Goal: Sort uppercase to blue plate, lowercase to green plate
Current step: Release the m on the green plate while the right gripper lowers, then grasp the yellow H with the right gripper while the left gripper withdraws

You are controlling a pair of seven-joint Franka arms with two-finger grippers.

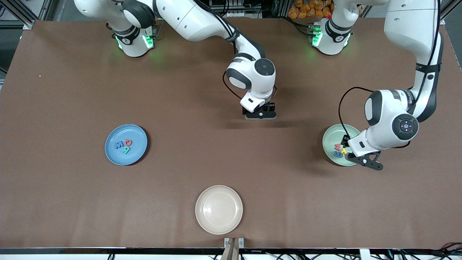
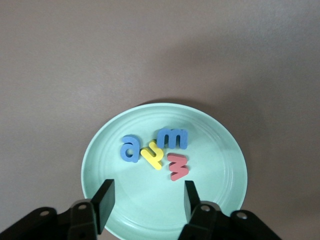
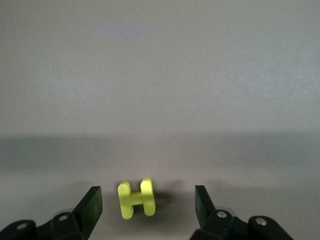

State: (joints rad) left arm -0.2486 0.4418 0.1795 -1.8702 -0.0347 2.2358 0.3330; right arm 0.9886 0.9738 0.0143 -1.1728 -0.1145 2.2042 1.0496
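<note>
currently the last capital is not yet in hand. nearest the front camera sits an empty beige plate (image 1: pixel 219 209). farther, the green plate (image 1: pixel 330 146) holds four lowercase (image 2: pixel 160 151) letters, the left gripper (image 2: pixel 146 200) over it, jaws wide and empty. the blue plate (image 1: pixel 126 144) holds three uppercase (image 1: pixel 123 145). farthest, the right gripper (image 3: pixel 148 207) brackets the yellow h (image 3: pixel 135 198) on the table (image 1: pixel 180 90), jaws wide, empty; next it should close, then carry.

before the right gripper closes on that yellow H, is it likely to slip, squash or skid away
The yellow H looks like thick foam, so it probably squashes a little and grips rather than slips. It seems very light, so an off-centre finger might nudge it across the table. Lying flat, it shouldn't roll. The right gripper is open with a finger on each side of it.
</note>
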